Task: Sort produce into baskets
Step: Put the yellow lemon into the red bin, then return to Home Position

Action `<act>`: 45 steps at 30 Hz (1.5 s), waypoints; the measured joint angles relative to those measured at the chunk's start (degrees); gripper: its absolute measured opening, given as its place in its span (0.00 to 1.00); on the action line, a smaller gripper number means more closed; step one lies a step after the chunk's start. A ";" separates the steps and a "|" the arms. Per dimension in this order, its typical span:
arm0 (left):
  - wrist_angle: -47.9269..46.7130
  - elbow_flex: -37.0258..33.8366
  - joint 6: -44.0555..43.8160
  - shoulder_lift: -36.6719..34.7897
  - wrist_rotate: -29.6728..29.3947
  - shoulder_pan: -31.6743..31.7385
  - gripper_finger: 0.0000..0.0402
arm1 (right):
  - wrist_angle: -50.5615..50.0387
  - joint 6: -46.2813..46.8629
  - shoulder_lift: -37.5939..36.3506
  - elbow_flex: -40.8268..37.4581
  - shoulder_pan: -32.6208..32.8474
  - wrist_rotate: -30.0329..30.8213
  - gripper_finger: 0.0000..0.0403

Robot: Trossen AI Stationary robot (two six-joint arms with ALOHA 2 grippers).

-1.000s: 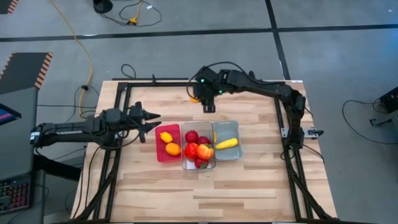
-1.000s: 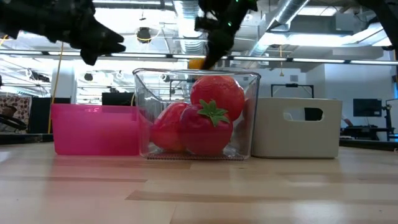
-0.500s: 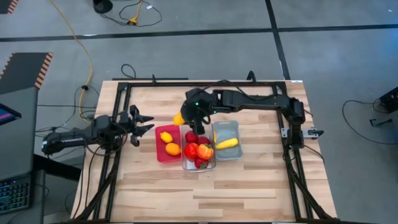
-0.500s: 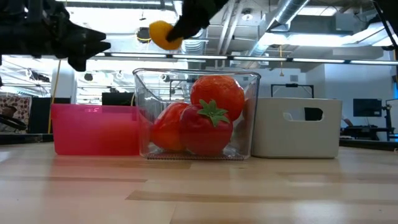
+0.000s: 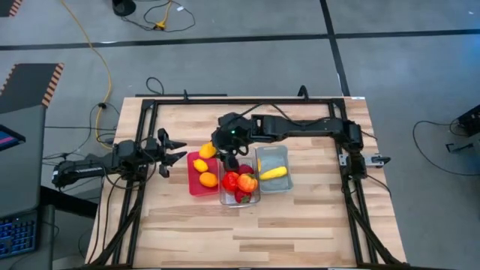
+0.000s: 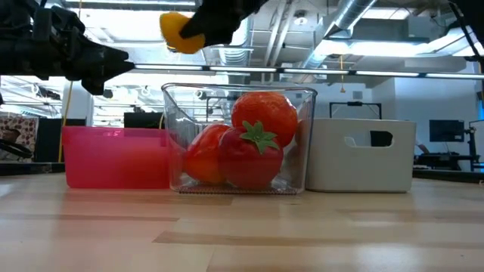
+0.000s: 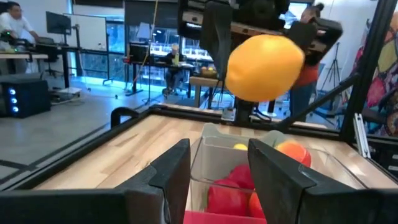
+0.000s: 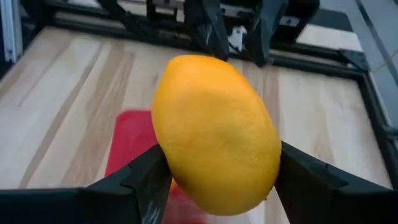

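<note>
a: what is the table (image 5: pixel 247 225) like?

b: pale wood planks in a black frame, on a grey floor with a yellow cable (image 5: pixel 97 56) snaking away. beyond it the low view shows a ceiling of ducts and lights, desks and monitors.

a: and around the clear bin (image 6: pixel 239 140)?

b: it holds red fruit. the red bin (image 5: pixel 202 172) touches one side with a yellow and an orange oval inside, the pale blue bin (image 5: pixel 273 169) the other side with a yellow piece.

a: the grippers?

b: the right gripper (image 5: pixel 213 149) is clamped on an orange fruit (image 8: pixel 215 134) in the air above the red bin's far end, next to the clear bin. the left gripper (image 5: pixel 176 148) hangs beyond the red bin, fingers (image 7: pixel 281 171) spread apart, empty.
</note>
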 joint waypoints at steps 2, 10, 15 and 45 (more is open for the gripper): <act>0.03 -0.01 0.00 -0.03 0.01 0.00 0.37 | 1.88 0.91 1.39 0.14 0.10 -0.85 0.68; -0.45 -0.03 -0.12 -0.25 0.16 0.00 0.37 | 4.98 1.87 8.88 -0.03 0.99 -5.06 0.69; -1.01 -0.05 -0.20 -0.29 0.13 0.00 0.37 | 6.05 2.68 11.11 -0.03 0.91 -8.57 0.69; -2.60 -0.16 -2.67 -0.29 -0.37 -0.02 0.37 | -16.26 -4.27 -10.59 -1.22 -5.14 -13.97 0.91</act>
